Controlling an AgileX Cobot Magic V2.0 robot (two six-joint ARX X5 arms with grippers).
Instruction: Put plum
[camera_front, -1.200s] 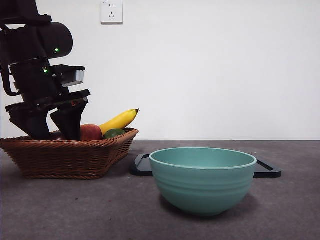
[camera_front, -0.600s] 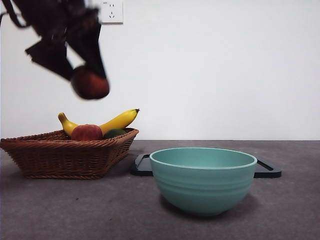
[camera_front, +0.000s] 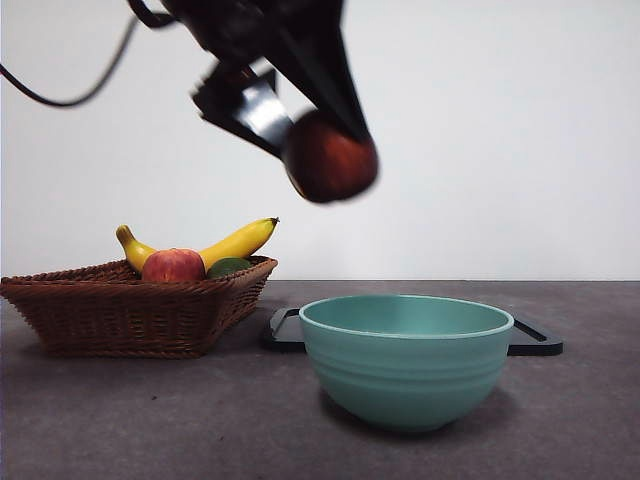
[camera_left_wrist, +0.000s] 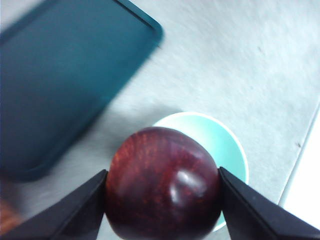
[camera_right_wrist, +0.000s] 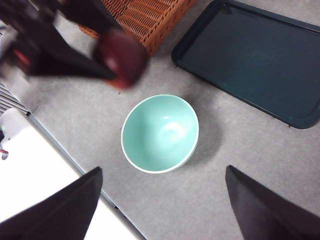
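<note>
Left gripper, seen from the front, hangs high above the table with its two jaws clamped on the plum. From it, the green bowl lies below and a little to the side away from the basket, so the fruit is not yet over the bowl's middle. The arm slants down from the top edge, jaws pointing toward the bowl. In the basket sit a banana, a red apple and a green fruit.

From the left wrist, the gripper has one jaw pressed to each flank of the dark glossy plum; the bowl's rim peeks out directly beneath and beyond it, and the dark tray lies further off to one side. The plum is round, so no long axis matters.

From the right wrist, the right gripper waits with jaws spread wide and empty, well above the bowl. The plum shows blurred between basket and bowl. The left arm is plainly the one to finish: a short carry on, then down.
</note>
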